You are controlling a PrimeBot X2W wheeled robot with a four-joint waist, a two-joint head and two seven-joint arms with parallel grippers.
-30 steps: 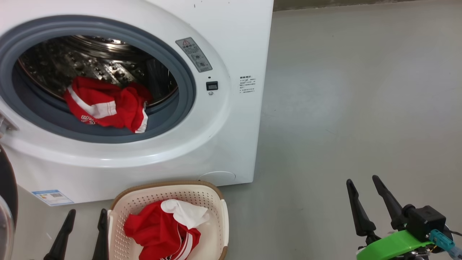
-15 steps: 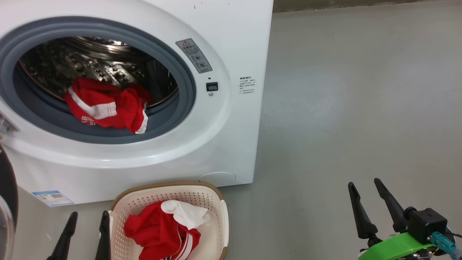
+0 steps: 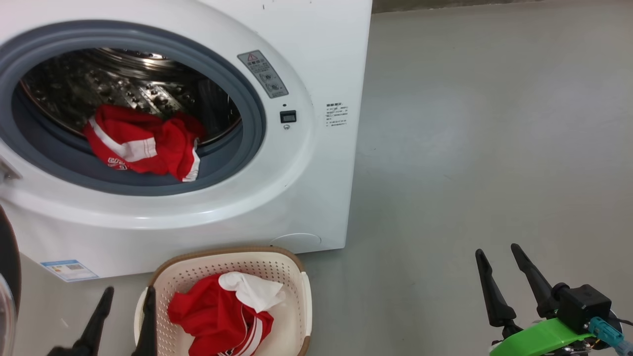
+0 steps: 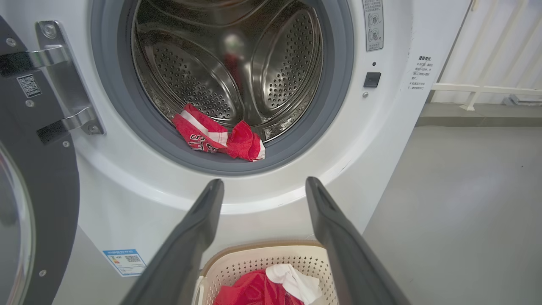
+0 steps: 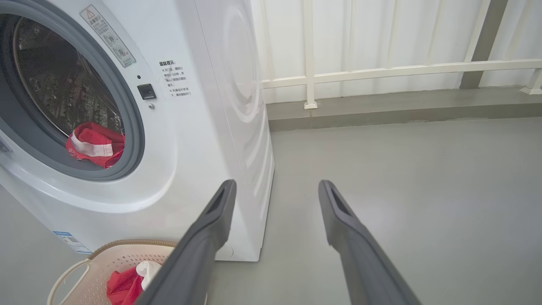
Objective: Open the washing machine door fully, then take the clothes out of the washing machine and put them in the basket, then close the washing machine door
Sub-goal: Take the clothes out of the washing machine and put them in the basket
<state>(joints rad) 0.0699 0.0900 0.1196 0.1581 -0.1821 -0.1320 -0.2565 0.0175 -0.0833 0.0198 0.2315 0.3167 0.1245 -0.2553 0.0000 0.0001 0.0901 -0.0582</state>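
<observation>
Clearly the unloading step is in hand. The door [image 4: 51,186] of the washing machine [image 3: 316,59] stands swung wide to the left. The basket [image 3: 284,262] sits on the floor [image 3: 470,148] just in front of the machine and already holds red and white clothes [image 3: 217,316]. A red jersey [image 3: 143,146] lies bunched at the front of the drum [image 4: 220,63], its lower edge spilling onto the grey gasket [image 3: 247,148].

The left gripper [image 3: 129,291] hangs above the basket's left edge with its fingers spread wide and nothing between them. The right gripper [image 3: 497,249] is well off to the right over bare floor, equally wide and empty.

The next move probably falls to the left arm. It would need to rise from the basket, reach through the opening without brushing the gasket, come down over the jersey's bulk and close on a thick fold. Whether anything more lies deeper in the drum is hard to say, since the metal is dark and full of reflections. Closing the door waits until the drum is emptied.
</observation>
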